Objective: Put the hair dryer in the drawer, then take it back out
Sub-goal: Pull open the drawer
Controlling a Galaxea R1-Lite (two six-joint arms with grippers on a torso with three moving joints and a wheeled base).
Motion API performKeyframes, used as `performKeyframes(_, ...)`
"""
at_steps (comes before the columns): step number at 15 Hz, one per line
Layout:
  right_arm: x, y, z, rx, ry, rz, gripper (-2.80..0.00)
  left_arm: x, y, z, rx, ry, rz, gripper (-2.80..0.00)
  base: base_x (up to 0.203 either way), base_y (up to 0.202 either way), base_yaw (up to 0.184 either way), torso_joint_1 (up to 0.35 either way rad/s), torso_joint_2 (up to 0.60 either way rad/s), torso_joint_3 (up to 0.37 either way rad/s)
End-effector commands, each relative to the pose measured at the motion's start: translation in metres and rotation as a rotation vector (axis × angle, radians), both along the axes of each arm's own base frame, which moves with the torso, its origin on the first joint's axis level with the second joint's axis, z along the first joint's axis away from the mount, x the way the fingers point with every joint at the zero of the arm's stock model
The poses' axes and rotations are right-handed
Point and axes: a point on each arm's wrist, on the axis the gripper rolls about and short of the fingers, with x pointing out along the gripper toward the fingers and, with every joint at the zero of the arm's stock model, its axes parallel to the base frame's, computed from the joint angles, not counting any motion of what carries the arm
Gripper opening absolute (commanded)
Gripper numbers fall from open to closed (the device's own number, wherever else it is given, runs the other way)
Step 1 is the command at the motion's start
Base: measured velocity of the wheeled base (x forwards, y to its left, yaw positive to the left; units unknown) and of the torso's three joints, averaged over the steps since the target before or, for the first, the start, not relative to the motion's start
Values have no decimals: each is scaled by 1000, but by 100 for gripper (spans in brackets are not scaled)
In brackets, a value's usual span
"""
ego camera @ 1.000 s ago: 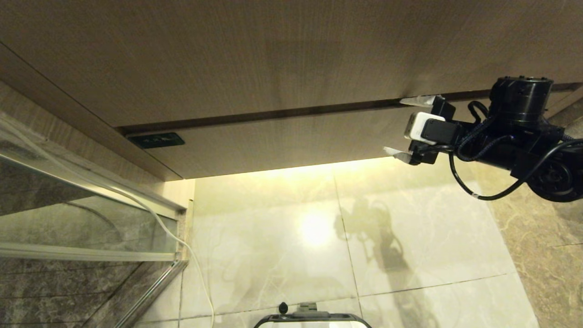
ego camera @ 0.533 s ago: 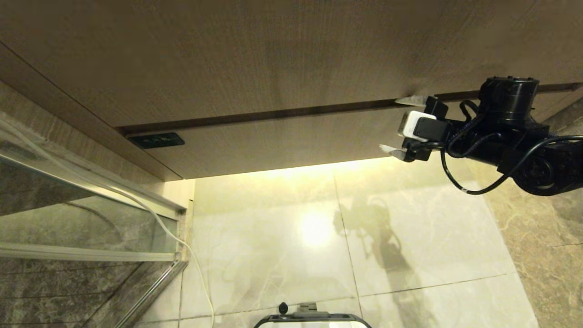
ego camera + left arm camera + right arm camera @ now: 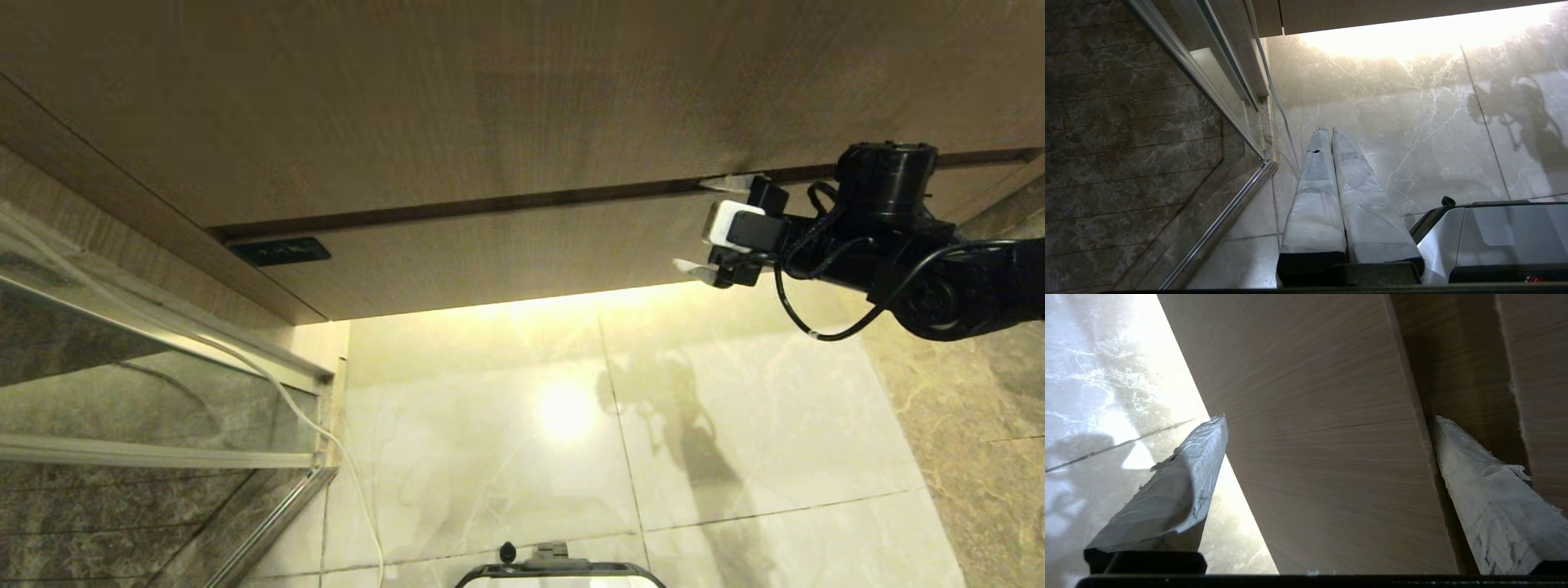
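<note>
The drawer (image 3: 506, 253) shows only its low wood-grain front, with a small dark label (image 3: 279, 251) at its left end, and sits pushed in under a taller panel (image 3: 490, 106). My right gripper (image 3: 704, 229) is open at the front's right part. One fingertip (image 3: 722, 184) is at the dark gap above the front, the other (image 3: 692, 269) at its lower edge. In the right wrist view the drawer front (image 3: 1323, 457) fills the space between the fingers of the right gripper (image 3: 1327, 424). The hair dryer is out of view. My left gripper (image 3: 1329, 130) hangs shut over the floor.
A glass partition with a metal frame (image 3: 163, 408) stands at the left, and a white cable (image 3: 286, 392) runs down beside it. Pale marble floor tiles (image 3: 571, 425) lie below the drawer. The edge of my base (image 3: 563, 572) shows nearest to me.
My right arm has moved left along the drawer front, with its fingers still open. The drawer has not moved.
</note>
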Motion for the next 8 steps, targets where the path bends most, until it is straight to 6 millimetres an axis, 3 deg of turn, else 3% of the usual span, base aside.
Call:
performKeyframes(1, 3, -2, -6, -11, 20, -7, 0, 0, 0, 0, 0, 2, -1, -280, 0, 0, 0, 0, 0, 0)
performKeyframes(8, 0, -9, -18, -42, 161, -34, 0, 0, 0, 0, 0, 0, 1, -280, 0, 0, 0, 0, 0, 0)
